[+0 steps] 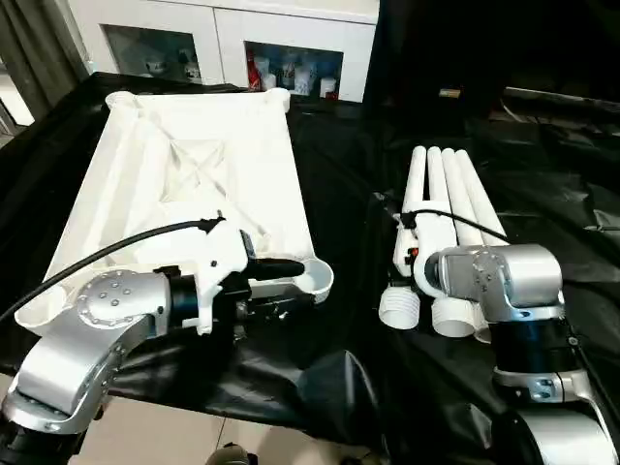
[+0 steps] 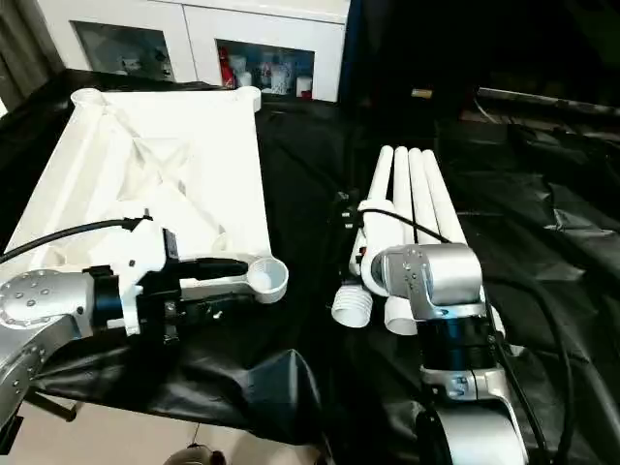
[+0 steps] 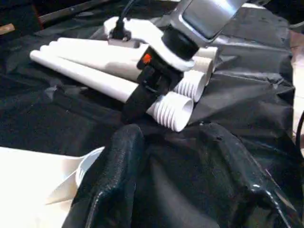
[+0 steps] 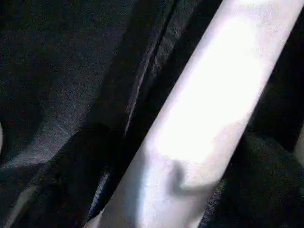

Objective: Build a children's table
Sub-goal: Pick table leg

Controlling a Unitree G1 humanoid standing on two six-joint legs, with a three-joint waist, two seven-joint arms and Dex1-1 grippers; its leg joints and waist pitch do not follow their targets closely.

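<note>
Four legs (image 1: 450, 208) (side by side) lie beside the tabletop (image 1: 184, 184).

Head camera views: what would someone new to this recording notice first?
First, the white tabletop lying underside up on black sheeting on the robot's left, the left gripper at its near corner socket. Next, four white legs bundled side by side on the right, ribbed ends toward the robot, the right gripper down at the leftmost one.

White tabletop (image 1: 184, 174) underside-up; four legs (image 1: 448, 208) bundled side by side.
</note>
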